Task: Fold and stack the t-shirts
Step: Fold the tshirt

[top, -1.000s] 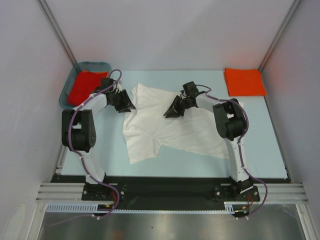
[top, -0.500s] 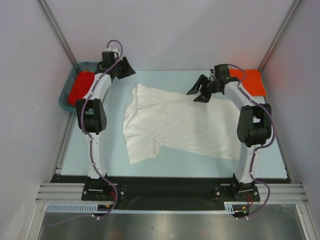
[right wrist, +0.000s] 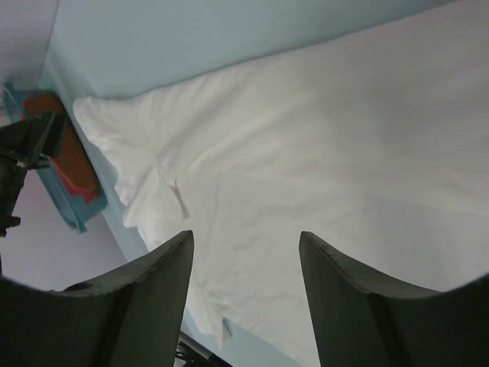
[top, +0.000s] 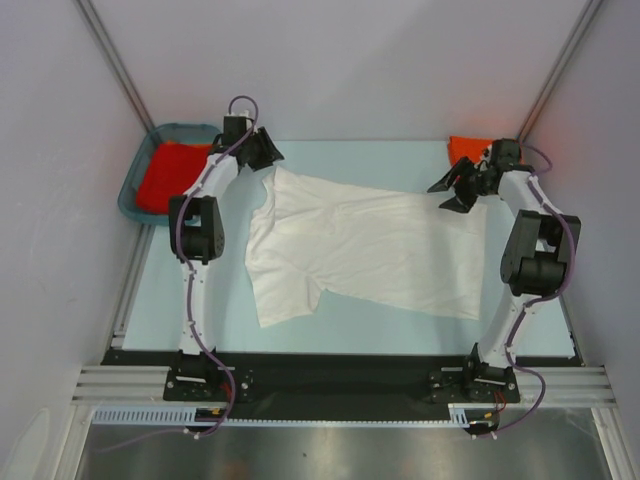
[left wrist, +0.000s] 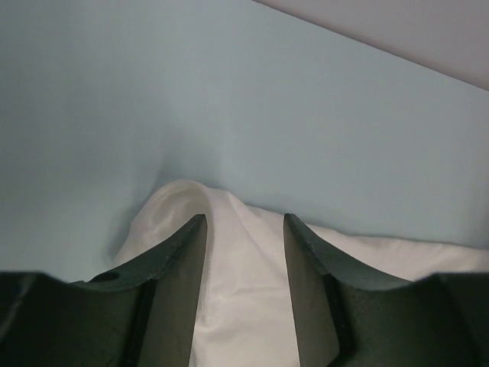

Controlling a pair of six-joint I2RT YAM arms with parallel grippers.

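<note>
A white t-shirt (top: pixel 360 245) lies spread on the pale blue table, no print showing. My left gripper (top: pixel 265 152) sits at the shirt's far left corner. In the left wrist view its jaws (left wrist: pixel 244 218) stand open, with the white cloth (left wrist: pixel 244 306) lying under and between them and a small raised fold at the corner. My right gripper (top: pixel 448 192) hovers open over the shirt's far right corner; the right wrist view shows it (right wrist: pixel 244 235) above the white t-shirt (right wrist: pixel 306 153), with nothing held. An orange-red t-shirt (top: pixel 168 172) lies in the basket.
The teal basket (top: pixel 130 190) stands at the far left of the table, and is also seen in the right wrist view (right wrist: pixel 72 222). A folded orange-red shirt (top: pixel 462 148) lies at the far right, partly hidden behind my right arm. White walls enclose the table.
Both grippers moved from the shirt's left edge and middle to its far corners and opened. The shirt's far edge lies as it did before.
</note>
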